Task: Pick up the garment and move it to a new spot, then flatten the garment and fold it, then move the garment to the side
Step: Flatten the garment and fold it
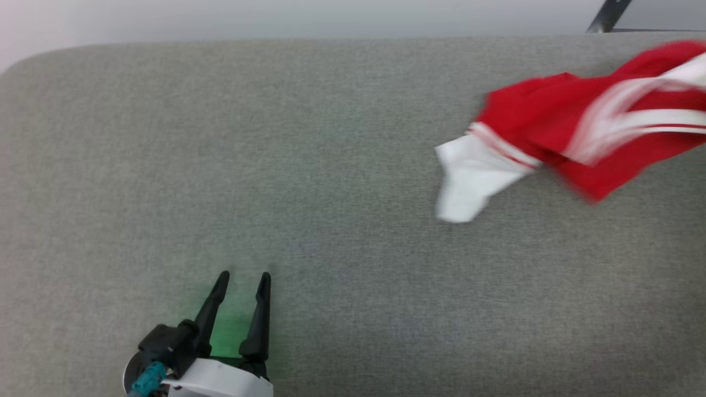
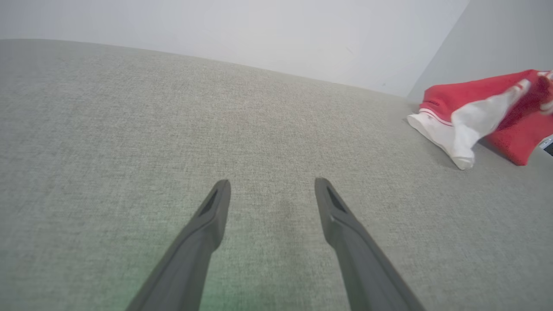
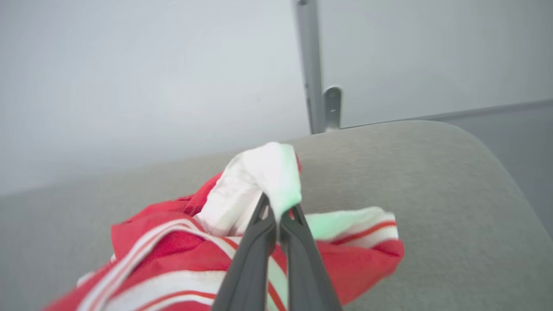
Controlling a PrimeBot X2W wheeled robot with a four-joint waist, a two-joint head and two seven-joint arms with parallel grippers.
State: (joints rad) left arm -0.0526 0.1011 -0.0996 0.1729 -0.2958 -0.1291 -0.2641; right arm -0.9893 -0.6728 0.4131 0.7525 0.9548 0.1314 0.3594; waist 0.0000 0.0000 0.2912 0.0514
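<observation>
Your right gripper (image 3: 277, 214) pinches white fabric of the garment (image 1: 579, 127), bunched near the far right corner of the grey pad (image 1: 276, 165). Your left gripper (image 1: 244, 275) hangs spread, empty, well apart leftward.

Ahead of the left gripper (image 1: 244, 274) and out to both its sides, the grey cushioned surface (image 1: 231, 154) lies bare and open for a pass. Well off to its right, the bunched garment (image 1: 557, 116) heaps up near the far edge. Past the right gripper (image 3: 276, 207), clamped on that cloth, a metal post (image 3: 309, 65) rises behind the surface's rim.
</observation>
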